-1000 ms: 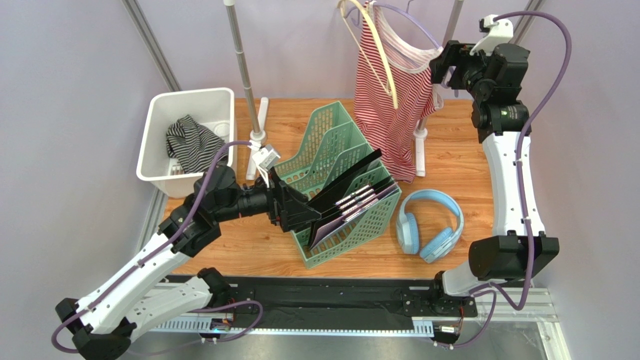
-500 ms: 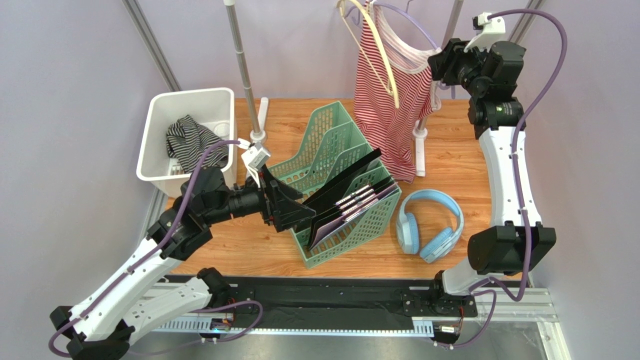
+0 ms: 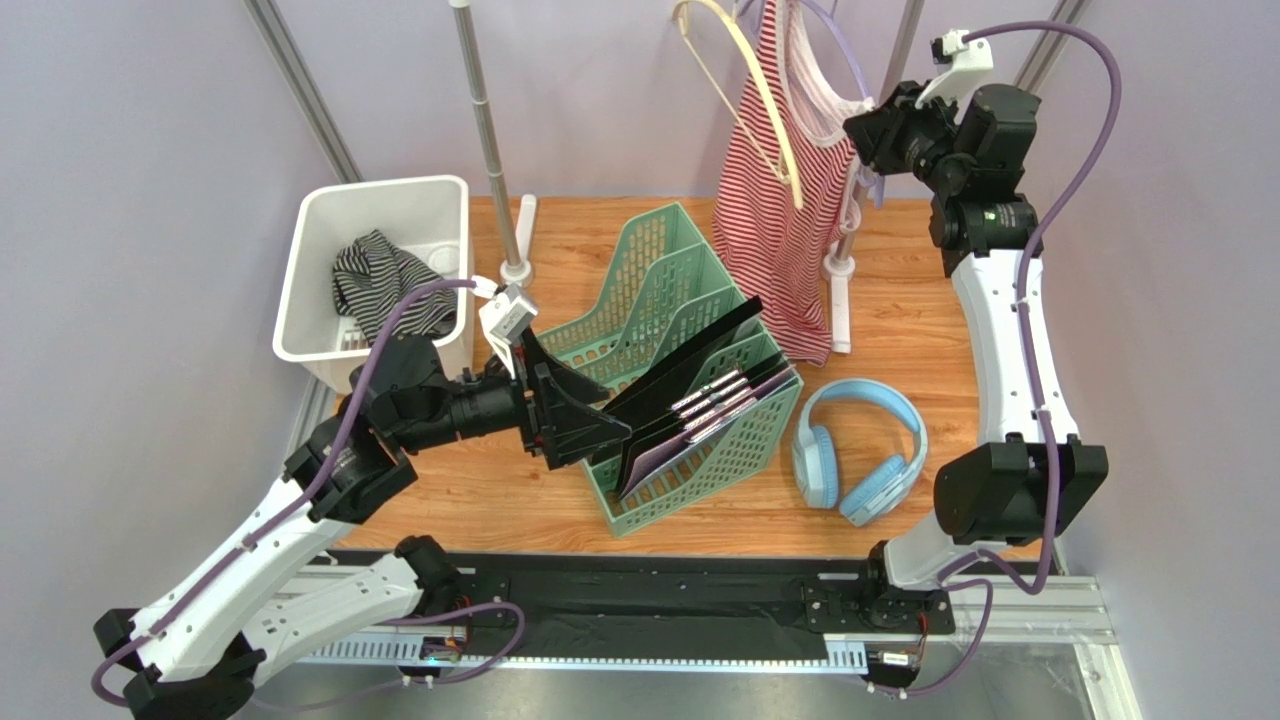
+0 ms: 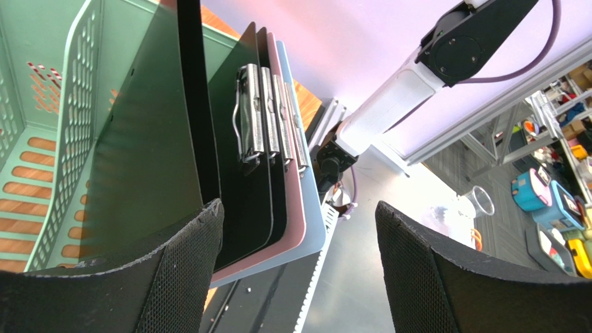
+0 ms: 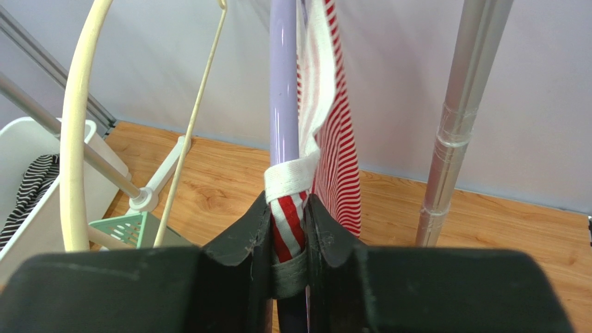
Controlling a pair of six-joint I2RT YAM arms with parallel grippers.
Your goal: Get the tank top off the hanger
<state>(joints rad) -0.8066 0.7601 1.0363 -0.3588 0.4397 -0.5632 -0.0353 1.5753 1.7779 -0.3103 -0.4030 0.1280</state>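
Note:
The red-and-white striped tank top (image 3: pixel 774 195) hangs from a lavender hanger (image 3: pixel 845 57) on the rack at the back. In the right wrist view the hanger's lavender bar (image 5: pixel 283 83) runs straight up, with the tank top's (image 5: pixel 337 118) white-trimmed edge wrapped beside it. My right gripper (image 3: pixel 872 132) is up at the garment's right shoulder, and its jaws (image 5: pixel 288 208) are shut on a fold of the striped fabric and trim. My left gripper (image 3: pixel 579 420) is high over the table beside the green file rack, open (image 4: pixel 299 229), nothing between its fingers.
A cream hanger (image 3: pixel 759 105) hangs bare to the left of the tank top. A green file rack (image 3: pixel 661 300) holds several clipboards (image 4: pixel 267 118). Blue headphones (image 3: pixel 857 450) lie to its right. A white bin (image 3: pixel 308 255) holds striped cloth (image 3: pixel 383 278). Rack poles (image 3: pixel 489 135) stand at the back.
My right gripper has gone from open to shut on the tank top's shoulder and moved slightly to the left. The left arm has pulled back a little to the left.

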